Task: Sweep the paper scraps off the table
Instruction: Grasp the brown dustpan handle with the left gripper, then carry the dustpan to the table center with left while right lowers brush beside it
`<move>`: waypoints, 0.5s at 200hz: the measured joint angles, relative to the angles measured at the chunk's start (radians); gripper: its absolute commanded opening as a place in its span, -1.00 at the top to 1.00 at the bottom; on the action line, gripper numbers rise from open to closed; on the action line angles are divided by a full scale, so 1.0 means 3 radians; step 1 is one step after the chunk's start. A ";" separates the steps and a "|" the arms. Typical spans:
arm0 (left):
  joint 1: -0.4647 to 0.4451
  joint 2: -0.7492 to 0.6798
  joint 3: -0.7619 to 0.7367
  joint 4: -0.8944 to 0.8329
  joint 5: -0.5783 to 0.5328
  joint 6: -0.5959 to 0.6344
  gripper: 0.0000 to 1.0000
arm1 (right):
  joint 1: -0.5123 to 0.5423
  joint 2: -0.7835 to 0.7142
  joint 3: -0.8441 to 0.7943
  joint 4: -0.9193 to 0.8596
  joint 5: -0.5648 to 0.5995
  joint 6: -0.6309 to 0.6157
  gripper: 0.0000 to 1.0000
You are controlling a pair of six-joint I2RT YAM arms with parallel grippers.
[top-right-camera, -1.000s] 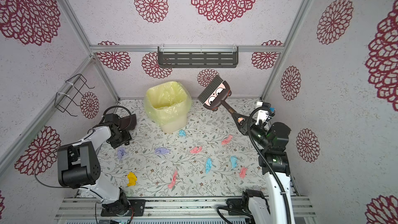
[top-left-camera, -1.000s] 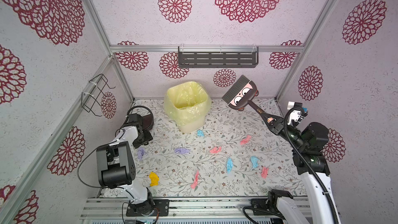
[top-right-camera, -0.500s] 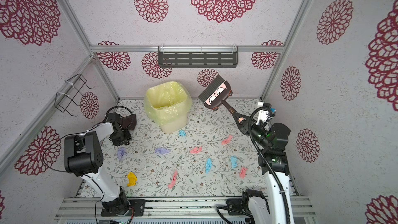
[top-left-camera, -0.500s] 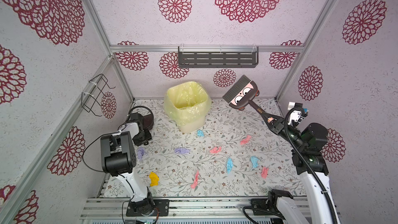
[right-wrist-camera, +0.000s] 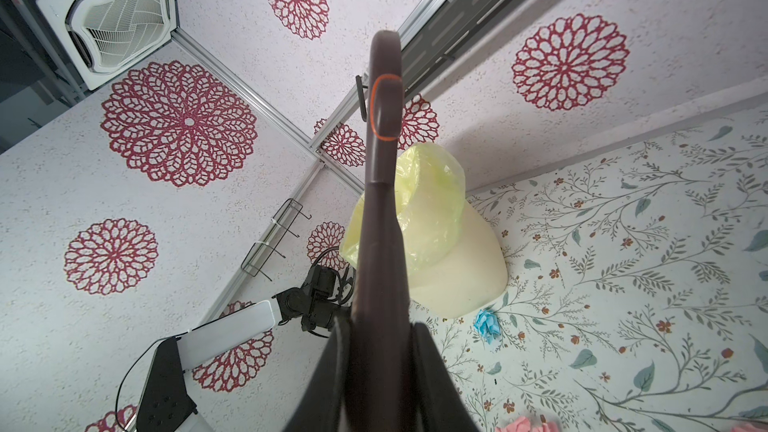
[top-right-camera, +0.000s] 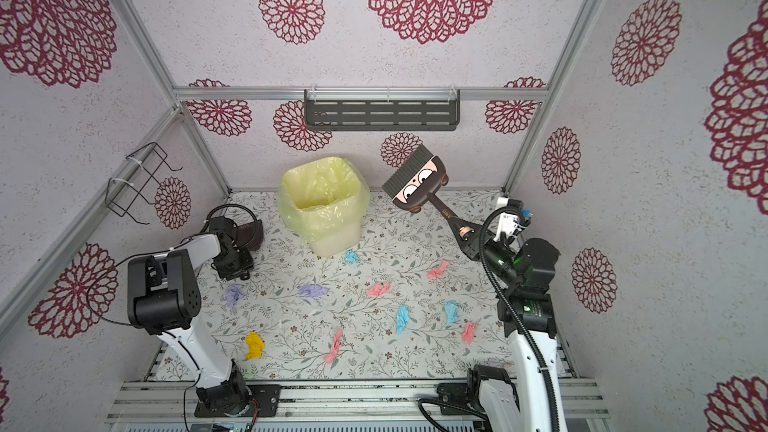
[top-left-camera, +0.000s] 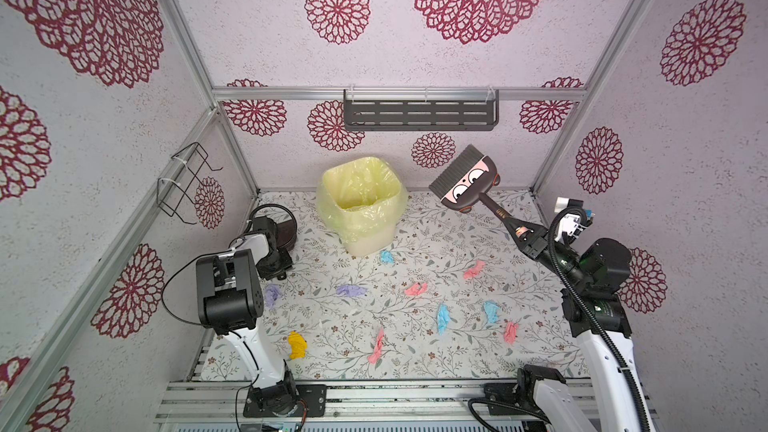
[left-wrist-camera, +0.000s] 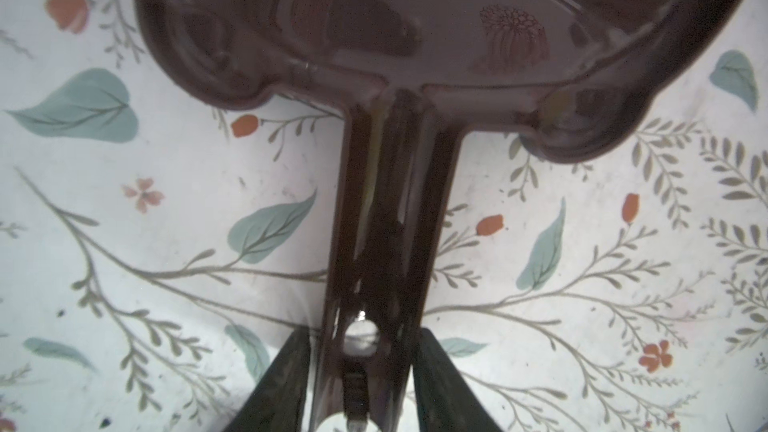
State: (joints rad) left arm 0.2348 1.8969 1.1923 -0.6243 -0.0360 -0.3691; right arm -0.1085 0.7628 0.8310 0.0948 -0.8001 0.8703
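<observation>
- Your left gripper (left-wrist-camera: 365,334) sits low at the far left corner of the table (top-left-camera: 457,238). Its jaws flank the handle of the dark brown dustpan (left-wrist-camera: 457,35) that lies in that corner.
- In the left wrist view the fingers (left-wrist-camera: 286,380) stand close to the handle on both sides. They are still closing and do not pinch it yet.
- Just on the near side of that gripper lies a lilac scrap (top-left-camera: 272,295). A yellow scrap (top-left-camera: 297,344) lies close to the front edge.
- The bin (top-left-camera: 370,238), lined with a yellow-green bag, stands at the back, left of centre. A light blue scrap (top-left-camera: 386,256) lies just beside its foot.
- The other paper scraps (top-left-camera: 415,288), in pink, blue and lilac, lie loose across the middle and right of the table, apart from one another.
- Your right gripper (top-left-camera: 525,238) is clamped on the handle of the brush (top-left-camera: 465,180). It holds the brush up off the table, with the bristles tilted toward the back wall.
</observation>
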 measured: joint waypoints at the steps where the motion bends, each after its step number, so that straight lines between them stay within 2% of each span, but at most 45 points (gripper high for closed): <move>1: 0.0000 0.0001 0.0001 0.0000 -0.0001 0.0001 0.12 | 0.0000 0.0000 -0.0001 0.0000 0.0000 0.0000 1.00; 53: -0.0001 0.0056 0.0071 -0.0036 -0.0011 0.0048 0.19 | 0.0000 0.0000 -0.0017 0.0020 -0.0004 0.0047 1.00; 100: -0.0004 0.0099 0.0135 -0.0041 -0.0019 0.0114 0.38 | 0.0000 -0.0001 -0.0017 0.0022 -0.0004 0.0050 1.00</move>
State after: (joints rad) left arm 0.2337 1.9266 1.2327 -0.6365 -0.0418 -0.3347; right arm -0.1085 0.7624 0.8261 0.1013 -0.8013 0.8852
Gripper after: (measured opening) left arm 0.338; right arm 0.221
